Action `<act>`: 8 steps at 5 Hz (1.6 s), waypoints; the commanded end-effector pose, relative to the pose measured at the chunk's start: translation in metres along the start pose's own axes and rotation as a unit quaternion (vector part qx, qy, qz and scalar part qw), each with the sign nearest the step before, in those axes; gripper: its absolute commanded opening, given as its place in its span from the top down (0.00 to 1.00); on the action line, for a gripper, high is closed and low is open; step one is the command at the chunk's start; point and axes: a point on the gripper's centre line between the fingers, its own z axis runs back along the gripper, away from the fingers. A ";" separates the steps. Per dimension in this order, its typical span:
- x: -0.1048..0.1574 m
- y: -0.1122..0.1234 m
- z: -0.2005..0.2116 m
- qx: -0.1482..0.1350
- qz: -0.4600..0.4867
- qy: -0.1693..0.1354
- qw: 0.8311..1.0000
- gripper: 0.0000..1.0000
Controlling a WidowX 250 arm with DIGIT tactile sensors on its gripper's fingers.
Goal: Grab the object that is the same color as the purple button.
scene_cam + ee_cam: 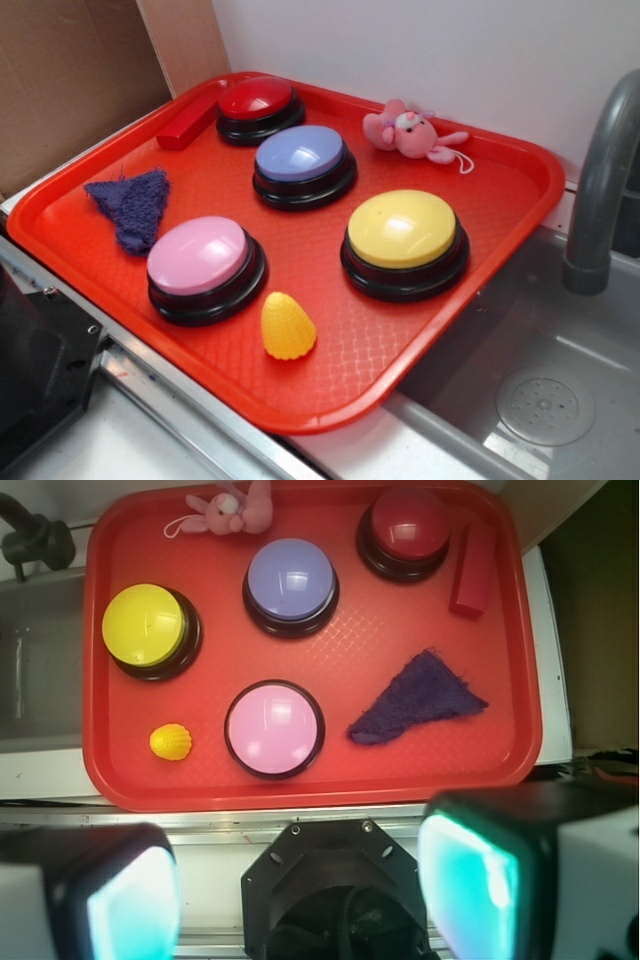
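- Judging by both views, nothing has been grabbed yet: the purple cloth (131, 206) lies flat and untouched on the red tray (330, 375), in the exterior view near the tray's left edge, just beside the pink button (204, 265).
- The purple button (303, 163) that sets the colour sits mid-tray, well apart from the cloth.
- The gripper (300, 885) hangs high above, off the tray's near edge, fingers (468, 880) spread wide with nothing between them.
- Left to do: travel over the cloth, descend, pinch and lift.
- A corn toy (287, 326), pink bunny (408, 131), red button (260, 106) and yellow button (403, 239) are distractors.
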 end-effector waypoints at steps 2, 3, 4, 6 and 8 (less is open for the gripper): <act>-0.001 0.032 -0.018 0.044 0.120 -0.020 0.992 0.00; 0.000 0.055 -0.035 0.093 0.204 -0.027 0.974 0.00; 0.002 0.072 -0.060 0.126 0.270 -0.019 0.954 0.00; 0.010 0.097 -0.115 0.161 0.339 -0.020 0.927 0.00; 0.009 0.125 -0.163 0.129 0.339 -0.024 0.931 0.00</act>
